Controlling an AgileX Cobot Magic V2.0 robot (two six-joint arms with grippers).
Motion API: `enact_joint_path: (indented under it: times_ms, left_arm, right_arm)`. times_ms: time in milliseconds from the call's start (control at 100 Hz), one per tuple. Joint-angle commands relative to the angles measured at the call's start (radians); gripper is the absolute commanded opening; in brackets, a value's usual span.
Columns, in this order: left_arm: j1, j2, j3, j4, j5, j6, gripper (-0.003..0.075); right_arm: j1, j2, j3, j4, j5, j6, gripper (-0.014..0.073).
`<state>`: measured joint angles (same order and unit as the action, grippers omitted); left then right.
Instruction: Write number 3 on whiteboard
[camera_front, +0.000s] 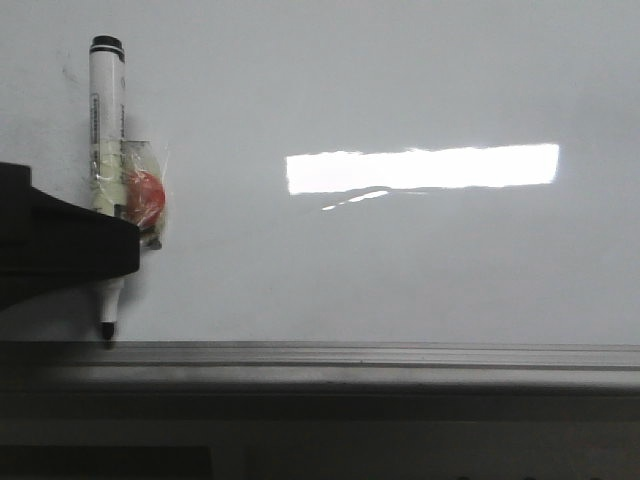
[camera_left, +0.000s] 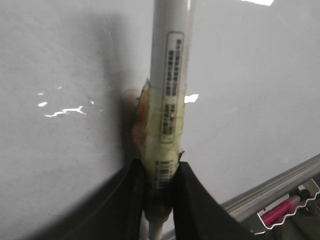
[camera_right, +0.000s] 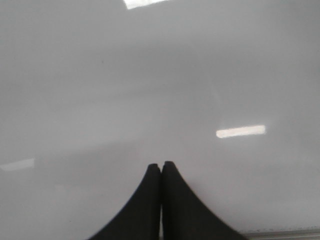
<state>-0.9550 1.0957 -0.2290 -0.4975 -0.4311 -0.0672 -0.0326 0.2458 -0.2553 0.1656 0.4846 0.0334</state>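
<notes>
Rightward, bare whiteboard (camera_front: 400, 80) above rail (camera_front: 400, 355)

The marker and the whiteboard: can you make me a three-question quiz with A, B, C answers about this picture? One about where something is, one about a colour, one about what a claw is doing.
1. Where on the whiteboard is the marker in the front view?
A. far left
B. middle
C. far right

2. What colour is the blob taped to the marker's side?
A. blue
B. red
C. green

3. What is the right claw doing?
A. holding a marker
B. wide open
C. shut on nothing

Answers:
1. A, the marker stands at the left edge, tip pointing down near the grey rail.
2. B, the red blob sits under clear tape beside the white barrel.
3. C, its two black tips meet with nothing between them, while the left claw grips the marker.
</notes>
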Motion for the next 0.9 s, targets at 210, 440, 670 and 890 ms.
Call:
enact_joint_path:
  times_ms: [210, 440, 670, 890]
  left_arm:
    - [0.008, -0.037, -0.011, 0.300, 0.013, -0.002, -0.0020]
    - [0.008, -0.059, -0.029, 0.655, 0.013, 0.041, -0.0020]
    - [0.012, -0.057, -0.073, 0.738, 0.013, 0.145, -0.0020]
    - [0.012, -0.057, -0.095, 0.755, 0.011, 0.266, -0.0020]
  right_arm:
    - [0.143, 0.025, -0.062, 0.038, -0.071, -0.078, 0.0041]
    - [0.372, 0.153, -0.065, 0.102, -0.158, -0.089, 0.0177]
    - [0.689, 0.336, -0.174, 0.102, -0.242, -0.281, 0.0191]
    - [0.942, 0.576, -0.347, 0.057, -0.262, -0.361, 0.0312]
